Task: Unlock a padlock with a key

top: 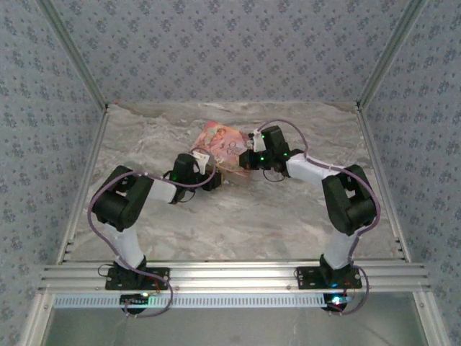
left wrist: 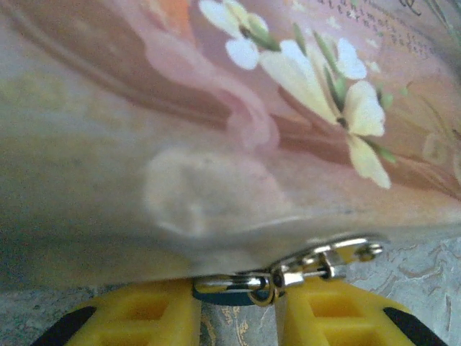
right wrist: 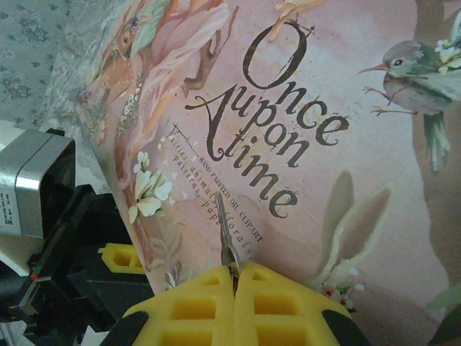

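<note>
We are looking down on the marbled bench (top: 238, 223), where the pink packet (top: 220, 140) is lying a little toward 12 o'clock from the bench's middle. Our two arms are reaching in at it from either side. The left pincer (top: 210, 179) is sitting at about 6 o'clock of the packet, at its near edge. The right pincer (top: 247, 157) is sitting at about 4 o'clock, and the two pincers are near each other.

In the left wrist view the packet (left wrist: 216, 108), printed with white flowers, is lying right in front of the left pincer (left wrist: 238, 306). Its yellow fingers (left wrist: 155, 317) are standing a narrow gap apart. A silvery clasp chain (left wrist: 288, 272) is lying across that gap at the tips, running off toward 2 o'clock along the packet's edge. Whether the fingers are clamping it we cannot tell.

In the right wrist view the right pincer (right wrist: 234, 281) is pressing its fingers together and pinching a thin metal piece (right wrist: 225, 234). The piece is sticking up toward 12 o'clock against the packet's printed face, just under the lettering "Once upon a time". It may be the key seen edge-on, but we cannot be sure. At 9 o'clock the left arm's grey camera housing (right wrist: 32, 184) is sitting just beside the packet.

Where the padlock is lying we cannot tell, because the hardware at the packet's edge is too blurred.
</note>
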